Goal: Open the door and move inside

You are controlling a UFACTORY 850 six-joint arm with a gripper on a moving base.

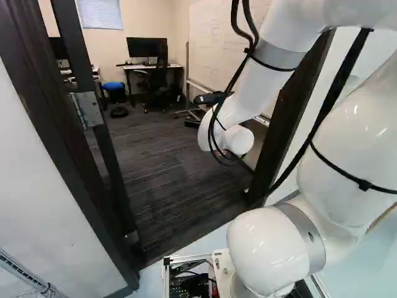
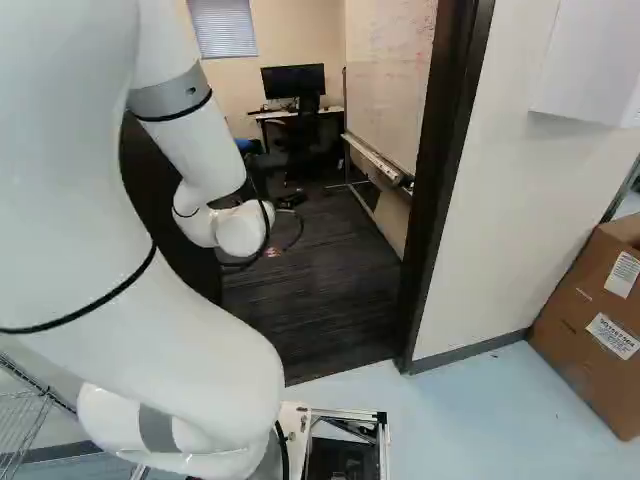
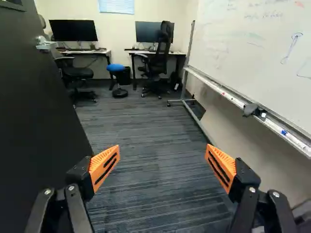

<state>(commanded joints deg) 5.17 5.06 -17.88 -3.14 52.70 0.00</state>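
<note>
The door (image 3: 39, 121) stands open into the room; in the wrist view it is beside the gripper (image 2: 273, 252), across from the whiteboard (image 3: 243, 53); its handle (image 3: 45, 43) is near the desks; the gripper is open, its orange pads (image 3: 104, 167) wide apart, with only carpet (image 3: 150, 131) seen between them; the arm (image 1: 242, 87) reaches through the doorway (image 2: 435, 190).

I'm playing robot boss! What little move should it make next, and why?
Probably roll the base gently forward: the door stands open, the open gripper reaches past the door frame, but the base sits outside on the pale floor.
</note>
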